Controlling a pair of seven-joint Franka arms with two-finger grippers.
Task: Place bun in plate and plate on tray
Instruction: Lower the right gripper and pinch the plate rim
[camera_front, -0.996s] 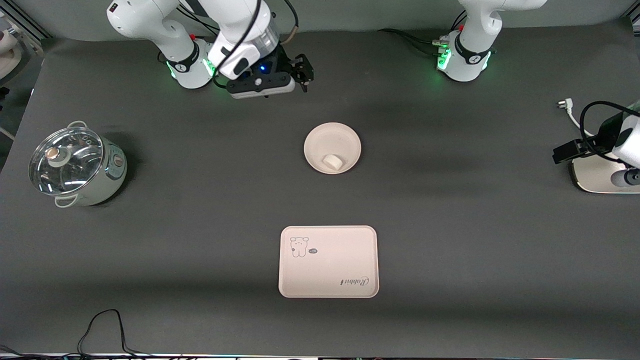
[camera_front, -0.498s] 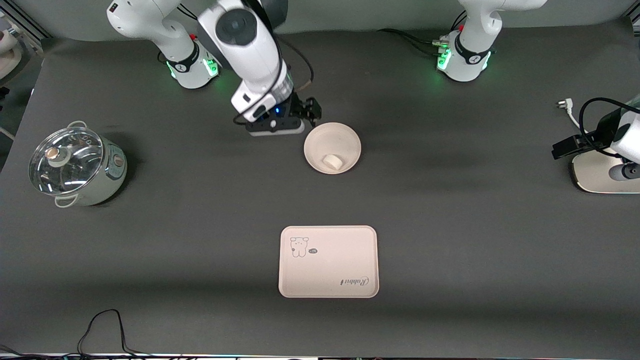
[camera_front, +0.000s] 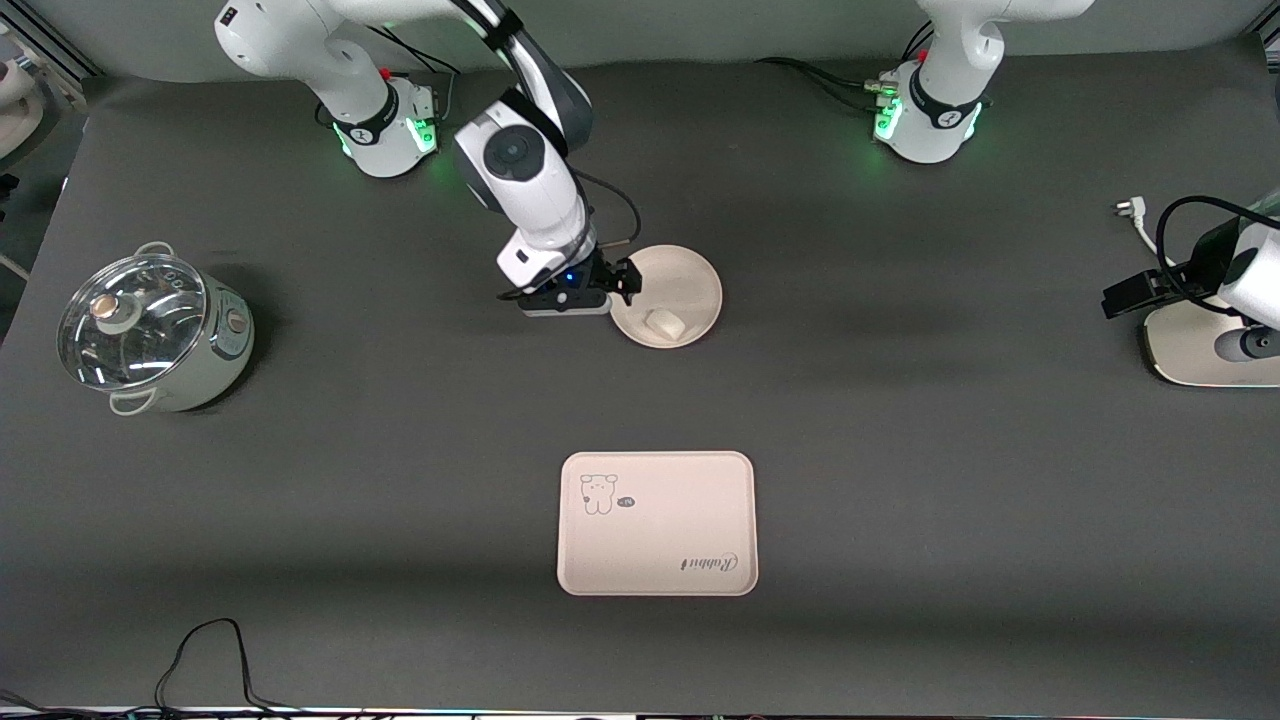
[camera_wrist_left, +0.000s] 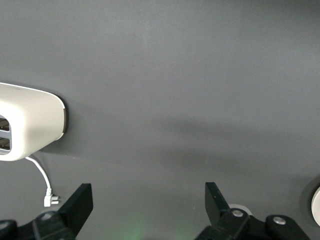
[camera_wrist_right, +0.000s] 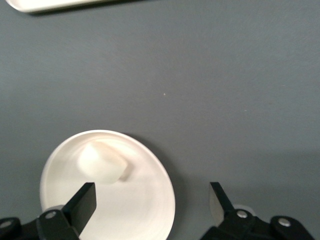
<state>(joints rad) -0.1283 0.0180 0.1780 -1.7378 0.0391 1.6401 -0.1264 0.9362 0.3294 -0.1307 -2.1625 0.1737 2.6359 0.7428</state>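
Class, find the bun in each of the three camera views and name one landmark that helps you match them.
Front view: the bun lies in the plate, mid-table.
Left wrist view: not in it.
Right wrist view: the bun lies in the plate, by one open finger of the right gripper.
Shared landmark: the plate.
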